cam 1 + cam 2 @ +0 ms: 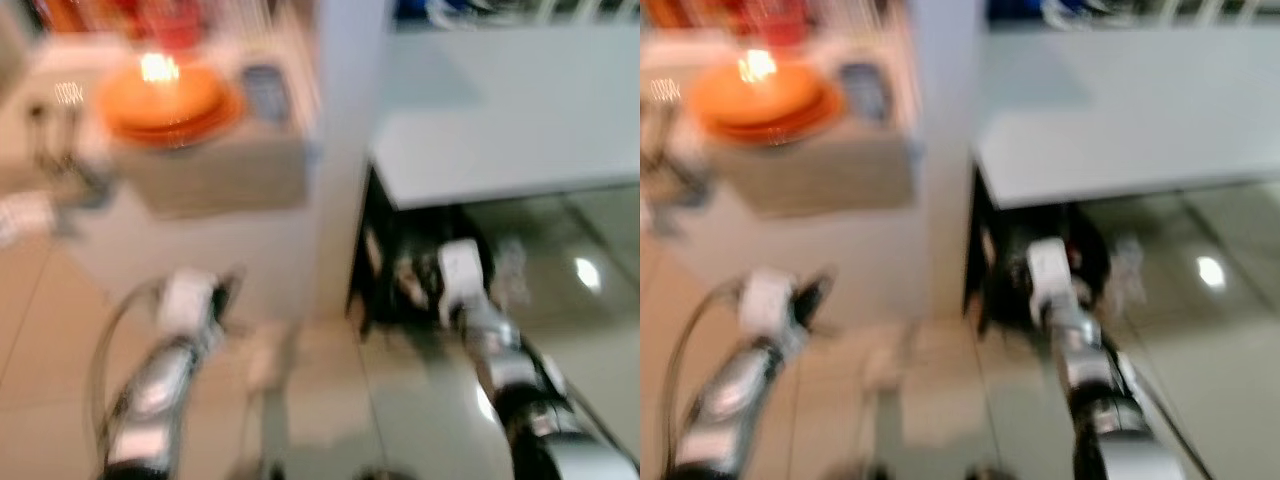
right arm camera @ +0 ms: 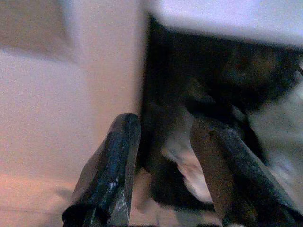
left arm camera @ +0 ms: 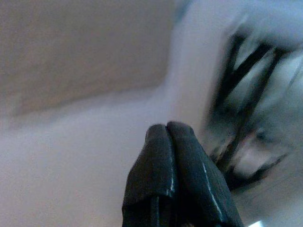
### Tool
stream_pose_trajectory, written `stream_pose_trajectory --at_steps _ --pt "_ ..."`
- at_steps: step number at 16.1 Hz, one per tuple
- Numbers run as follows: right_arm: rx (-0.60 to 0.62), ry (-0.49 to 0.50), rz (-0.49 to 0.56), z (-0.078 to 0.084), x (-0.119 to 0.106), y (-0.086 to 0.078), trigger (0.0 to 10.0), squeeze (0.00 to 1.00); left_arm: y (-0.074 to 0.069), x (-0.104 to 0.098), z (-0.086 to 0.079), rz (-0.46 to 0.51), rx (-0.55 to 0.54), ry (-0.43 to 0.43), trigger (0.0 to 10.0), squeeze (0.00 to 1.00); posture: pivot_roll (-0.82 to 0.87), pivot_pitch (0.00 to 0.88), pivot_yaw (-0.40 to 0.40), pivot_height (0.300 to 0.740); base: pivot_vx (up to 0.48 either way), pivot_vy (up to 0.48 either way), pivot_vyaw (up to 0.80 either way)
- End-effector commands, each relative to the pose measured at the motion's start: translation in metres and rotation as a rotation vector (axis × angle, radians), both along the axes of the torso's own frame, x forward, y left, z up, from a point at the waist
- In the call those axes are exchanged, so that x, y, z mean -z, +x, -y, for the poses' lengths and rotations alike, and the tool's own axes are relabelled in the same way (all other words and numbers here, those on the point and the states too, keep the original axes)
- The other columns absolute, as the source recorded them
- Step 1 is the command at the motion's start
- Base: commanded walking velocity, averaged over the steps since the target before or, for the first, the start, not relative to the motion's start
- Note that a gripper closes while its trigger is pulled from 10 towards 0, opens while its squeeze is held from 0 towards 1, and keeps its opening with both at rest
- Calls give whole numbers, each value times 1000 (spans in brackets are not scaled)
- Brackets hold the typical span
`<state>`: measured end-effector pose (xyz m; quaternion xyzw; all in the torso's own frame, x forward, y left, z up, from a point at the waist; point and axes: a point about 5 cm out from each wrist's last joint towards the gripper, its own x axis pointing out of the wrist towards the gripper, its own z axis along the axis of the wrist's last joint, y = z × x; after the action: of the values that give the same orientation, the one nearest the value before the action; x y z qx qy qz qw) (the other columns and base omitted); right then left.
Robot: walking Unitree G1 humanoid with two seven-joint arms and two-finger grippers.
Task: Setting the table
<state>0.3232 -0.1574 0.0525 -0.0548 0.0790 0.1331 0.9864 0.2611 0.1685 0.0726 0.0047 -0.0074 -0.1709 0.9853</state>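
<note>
two blurred orange plates [image 1: 165, 100] stacked; left hand [image 3: 169, 135] closed empty, right hand [image 2: 165, 142] open.

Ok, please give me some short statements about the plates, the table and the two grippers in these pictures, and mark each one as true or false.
1. The orange plates sit on a counter to the robot's left. True.
2. The left gripper is wide open. False: its fingers are pressed together and hold nothing.
3. The right gripper is open, with nothing between its fingers. True.
4. The right gripper is holding an orange plate. False: the plates lie on the counter, far from both grippers.
5. The pale table stands ahead on the robot's right. True.
</note>
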Motion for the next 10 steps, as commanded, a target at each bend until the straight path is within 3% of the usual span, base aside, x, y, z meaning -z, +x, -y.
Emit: stream_pose_trajectory --at_steps 1,3,5,7,10 --pt "-83 68 48 -15 -9 -1 10000 0 -4 -13 -1 28 8 -28 10000 0 -72 58 -26 740 0 270 0" --pt "-178 122 109 -31 -25 -7 10000 0 -14 -27 10 98 15 -44 10000 0 -73 60 -24 740 0 0 0" --pt "-244 128 155 -39 -38 -13 10000 0 -21 -32 9 120 -28 -58 10000 0 -75 66 -23 740 0 0 0" --pt "-303 161 206 -47 -57 -16 10000 0 -28 -41 -3 128 -105 -69 10000 0 -79 69 -20 740 358 0 -800" --pt "-328 138 212 -55 -70 -11 10000 0 -25 -60 -7 165 -136 -112 10000 0 -74 66 -27 740 480 0 -206"
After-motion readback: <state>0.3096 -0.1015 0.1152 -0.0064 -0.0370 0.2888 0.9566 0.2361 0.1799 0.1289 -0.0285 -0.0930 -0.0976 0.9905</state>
